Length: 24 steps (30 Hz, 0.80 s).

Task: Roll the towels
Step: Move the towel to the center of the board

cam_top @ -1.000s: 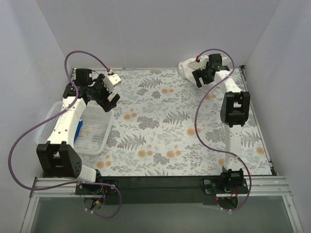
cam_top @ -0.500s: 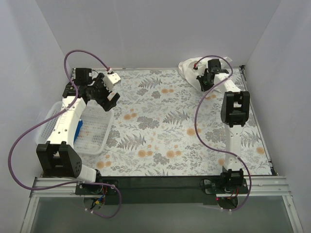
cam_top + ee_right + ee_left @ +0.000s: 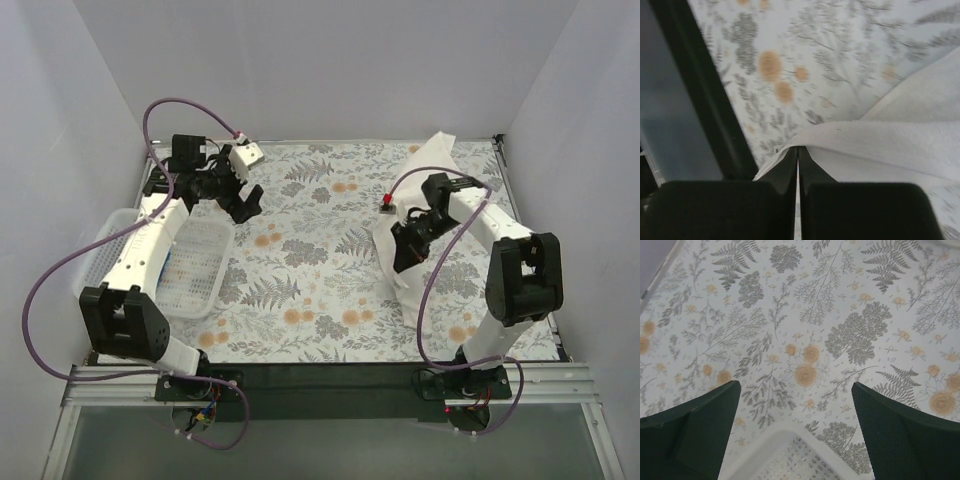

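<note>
The white towel hangs stretched from the back right of the table toward the middle. My right gripper is shut on its edge and holds it above the floral cloth. In the right wrist view the shut jaws pinch the towel's hem, and the cloth drapes off to the right. A sliver of the blue towel shows inside the basket under my left arm. My left gripper hovers open over the basket's far corner, holding nothing; its fingers stand wide apart.
A white perforated basket sits at the left of the table, its corner just below my left gripper. Floral cloth covers the table. White walls close in on three sides. Purple cables loop over both arms.
My right gripper shut on the white towel at the back right corner and dragged it toward the table's middle, unfurling it. My left gripper shifted slightly right, still open.
</note>
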Each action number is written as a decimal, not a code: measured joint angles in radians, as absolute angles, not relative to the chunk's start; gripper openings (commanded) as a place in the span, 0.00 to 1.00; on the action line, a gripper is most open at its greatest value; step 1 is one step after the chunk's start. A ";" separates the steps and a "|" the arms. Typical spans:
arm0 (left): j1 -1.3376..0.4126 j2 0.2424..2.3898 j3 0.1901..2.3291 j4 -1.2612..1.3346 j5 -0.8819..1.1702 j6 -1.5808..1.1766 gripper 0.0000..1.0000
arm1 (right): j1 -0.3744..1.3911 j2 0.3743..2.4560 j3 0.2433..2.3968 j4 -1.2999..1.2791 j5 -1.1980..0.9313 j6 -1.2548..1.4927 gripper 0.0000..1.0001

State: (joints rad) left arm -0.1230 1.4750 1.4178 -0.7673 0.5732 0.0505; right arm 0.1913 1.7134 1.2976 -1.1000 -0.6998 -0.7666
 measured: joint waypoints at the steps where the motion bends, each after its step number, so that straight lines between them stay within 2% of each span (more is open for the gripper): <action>1: -0.132 1.489 1.418 -0.762 0.587 0.035 0.87 | 0.217 1.707 1.281 -1.119 -0.736 -0.765 0.01; 3: -0.150 1.539 1.418 -0.753 0.606 -0.002 0.86 | 0.308 1.707 1.268 -1.151 -0.854 -0.753 0.03; 4: -0.159 1.560 1.417 -0.752 0.612 -0.017 0.85 | 0.340 1.707 1.269 -1.150 -0.904 -0.725 0.15; 5: -0.166 1.577 1.417 -0.751 0.617 -0.029 0.84 | 0.360 1.708 1.272 -1.143 -0.942 -0.699 0.34; 7: -0.184 1.617 1.417 -0.750 0.624 -0.054 0.82 | 0.399 1.716 1.299 -1.123 -1.000 -0.660 0.42; 12: -0.266 1.684 1.398 -0.752 0.625 -0.086 0.76 | 0.381 1.721 1.377 -1.091 -1.018 -0.630 0.44; 17: -0.399 1.748 1.356 -0.750 0.611 -0.134 0.67 | 0.233 1.688 1.354 -0.985 -0.797 -0.554 0.43; 24: -0.492 1.925 1.356 -0.674 0.629 -0.253 0.63 | 0.136 1.671 1.258 -0.805 -0.509 -0.371 0.48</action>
